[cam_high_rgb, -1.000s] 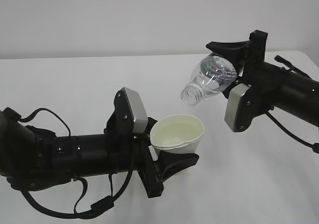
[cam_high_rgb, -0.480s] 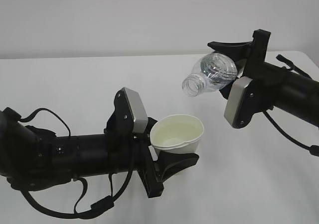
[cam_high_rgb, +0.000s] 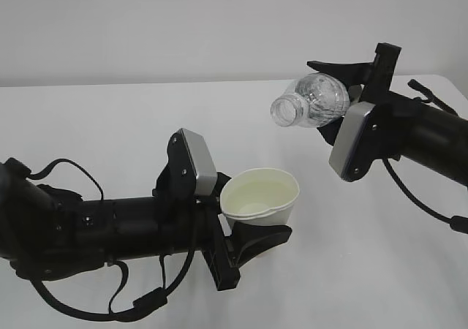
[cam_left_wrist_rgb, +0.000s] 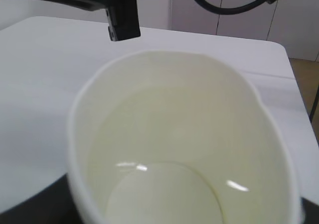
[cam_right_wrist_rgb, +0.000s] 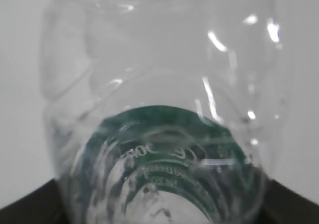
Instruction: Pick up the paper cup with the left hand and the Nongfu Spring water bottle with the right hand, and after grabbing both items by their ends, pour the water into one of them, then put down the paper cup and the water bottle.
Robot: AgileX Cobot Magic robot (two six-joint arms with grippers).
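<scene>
Left gripper (cam_high_rgb: 252, 230), near and left of centre, clamped around the paper cup (cam_high_rgb: 260, 194); cup held upright above the white table (cam_high_rgb: 102, 131), rim squeezed oval, a shallow pool of water (cam_left_wrist_rgb: 164, 194) showing at its bottom. Up and to the right, well apart from the cup, right gripper (cam_high_rgb: 344, 80) gripping the base end of the Nongfu Spring water bottle (cam_high_rgb: 311, 101); bottle lying roughly level, open neck pointing left, looking drained.

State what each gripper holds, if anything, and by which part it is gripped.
The left gripper holds the paper cup by its lower end. The right gripper holds the Nongfu Spring water bottle by its base end, neck pointing away.
</scene>
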